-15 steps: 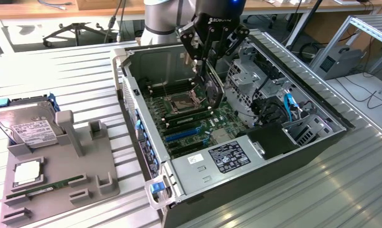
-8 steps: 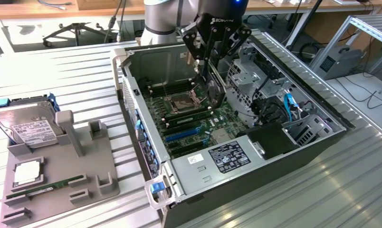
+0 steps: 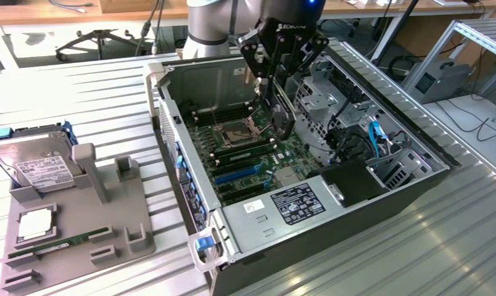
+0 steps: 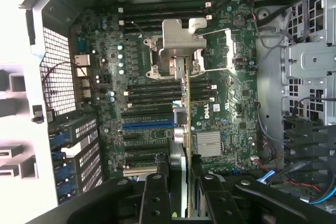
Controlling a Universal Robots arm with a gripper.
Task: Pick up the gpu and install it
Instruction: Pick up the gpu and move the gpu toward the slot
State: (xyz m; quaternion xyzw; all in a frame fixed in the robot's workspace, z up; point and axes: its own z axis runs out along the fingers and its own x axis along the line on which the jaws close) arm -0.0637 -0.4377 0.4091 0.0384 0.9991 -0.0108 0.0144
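The gripper (image 3: 274, 86) hangs above the open case (image 3: 371, 203), clamped on the gpu (image 3: 282, 123). The card stands on edge, pointing down from the fingers toward the motherboard (image 3: 240, 154). In the exterior view its lower end is still well above the board, on the exterior view's right of the socket (image 3: 231, 132).

In the wrist view the gripper (image 4: 180, 182) has one black finger on each side of the gpu (image 4: 181, 161), which is seen edge-on as a thin strip between the fingers (image 4: 156, 192). That strip runs over the motherboard (image 4: 105, 77), crossing the end of the blue slot (image 4: 147, 126) and the black slots beside it, and reaches as far as the socket (image 4: 178, 45). A finned heatsink (image 4: 210, 142) lies just beside the card.

The case lies on its side on a slatted metal table (image 3: 396, 259). On the exterior view's left, well apart from the case, a grey tray (image 3: 108, 216) holds a hard drive (image 3: 36, 165) standing at a tilt, a silver chip (image 3: 34, 225) and a green memory stick (image 3: 58, 242)
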